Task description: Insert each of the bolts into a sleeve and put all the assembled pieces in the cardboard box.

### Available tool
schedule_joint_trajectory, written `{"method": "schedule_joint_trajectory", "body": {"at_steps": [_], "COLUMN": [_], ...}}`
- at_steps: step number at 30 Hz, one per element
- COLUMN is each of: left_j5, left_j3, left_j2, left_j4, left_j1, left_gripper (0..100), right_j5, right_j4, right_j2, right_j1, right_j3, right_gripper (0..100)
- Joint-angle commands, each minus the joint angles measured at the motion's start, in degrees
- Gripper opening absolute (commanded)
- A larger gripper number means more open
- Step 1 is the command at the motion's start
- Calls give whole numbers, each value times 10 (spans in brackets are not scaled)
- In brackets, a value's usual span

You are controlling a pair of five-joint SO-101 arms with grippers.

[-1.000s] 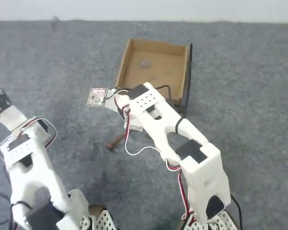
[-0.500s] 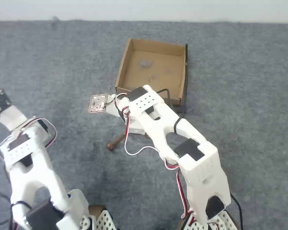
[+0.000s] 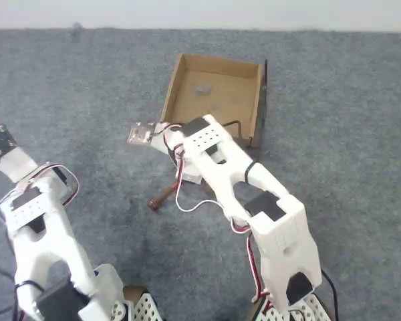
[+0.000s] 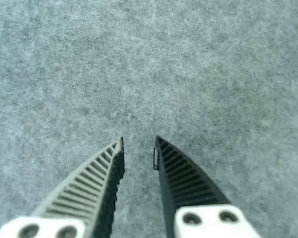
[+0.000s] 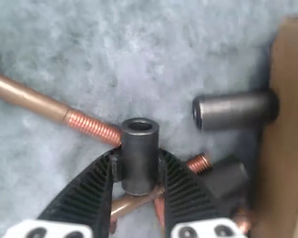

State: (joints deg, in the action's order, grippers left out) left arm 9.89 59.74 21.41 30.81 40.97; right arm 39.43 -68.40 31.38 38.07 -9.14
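My right gripper point(image 5: 138, 157) is shut on a dark upright sleeve point(image 5: 139, 136), held just above the carpet. Behind it lies a copper bolt point(image 5: 44, 105) with its threaded end toward the sleeve. A second dark sleeve point(image 5: 235, 110) lies on its side against the cardboard box point(image 5: 288, 124). More bolts and a third sleeve point(image 5: 224, 178) sit in a cluster under the gripper. From above, my right arm point(image 3: 220, 164) ends at the near left corner of the cardboard box point(image 3: 176, 80), with one bolt point(image 3: 162, 196) showing beside it. My left gripper point(image 4: 138, 143) hangs open over bare carpet.
Grey carpet covers the whole table. My left arm point(image 3: 37, 214) stands at the near left, well away from the box and the parts. A pale wall strip runs along the far edge.
My right wrist dipped slightly toward me and then came back toward the box's corner. The left arm has not moved.
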Motion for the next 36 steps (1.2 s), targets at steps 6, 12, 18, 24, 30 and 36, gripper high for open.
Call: {"method": "schedule_joint_trajectory", "body": {"at_steps": [6, 12, 18, 24, 30, 36], "left_j5": [1, 1, 0, 0, 3, 1], "left_j3": [-2, 4, 25, 0, -6, 27], "left_j2": [20, 21, 25, 31, 116, 278], "left_j4": [-41, -41, -40, 48, 114, 237], "left_j1": [-15, -42, -105, -133, -200, -344], "left_gripper": [94, 94, 94, 94, 94, 94], "right_j5": [-142, -210, -240, -241, -236, -236], "right_j4": [-102, -87, 106, 183, 260, 272], "right_j2": [-157, -276, -422, -514, -528, -528], "right_j1": [-93, -163, -222, -328, -437, -463], "right_j3": [-2, 127, 388, 535, 630, 652], "right_gripper": [7, 7, 7, 7, 7, 7]}}
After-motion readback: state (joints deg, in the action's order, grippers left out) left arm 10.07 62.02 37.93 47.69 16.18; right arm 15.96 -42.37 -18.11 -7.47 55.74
